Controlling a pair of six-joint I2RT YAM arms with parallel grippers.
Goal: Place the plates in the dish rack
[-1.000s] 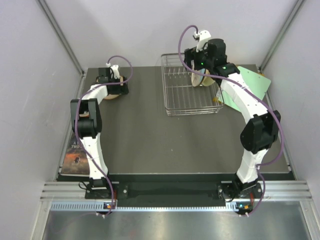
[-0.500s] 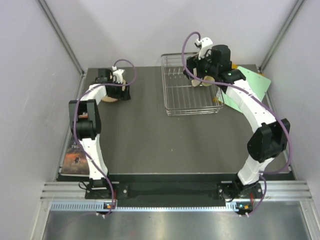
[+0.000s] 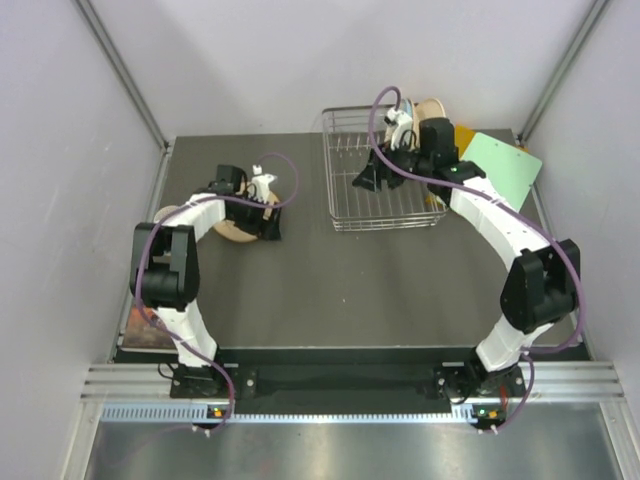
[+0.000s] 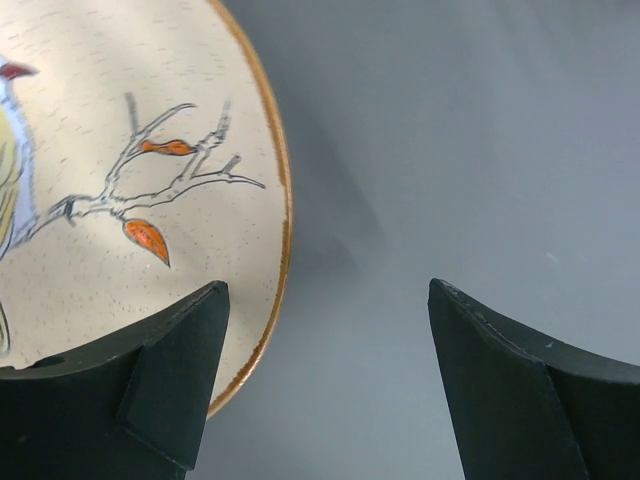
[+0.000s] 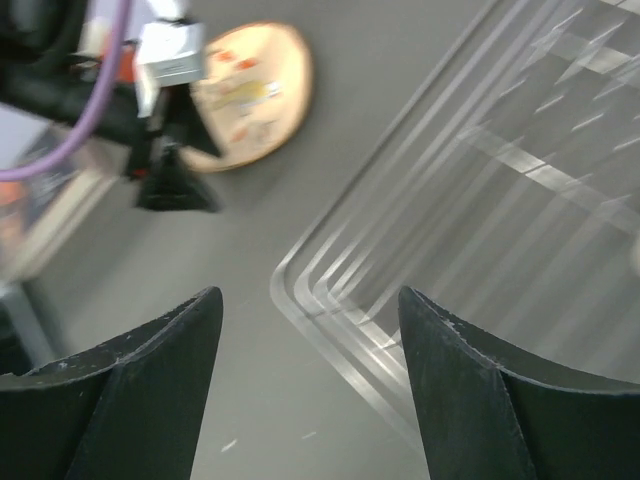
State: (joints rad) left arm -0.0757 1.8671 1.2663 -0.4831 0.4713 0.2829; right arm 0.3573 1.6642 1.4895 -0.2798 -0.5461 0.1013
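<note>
Top view: tan plate (image 3: 232, 232) flat on the desk (image 3: 330, 290), well left of the dish rack (image 3: 385, 227); left gripper (image 3: 270, 222) at its right side.

Left wrist view: gripper open, one finger over the brown rim. Close only with the rim between both fingers. Cream speckled face, grey branch, orange leaves.

Right wrist view: right gripper (image 5: 310, 385) open, empty, above the rack's corner.

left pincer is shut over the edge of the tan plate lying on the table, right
Not shut. The left wrist view shows the left pincer open over the edge of the tan plate lying on the table, with its tips wide apart and mostly bare table between them.
</note>
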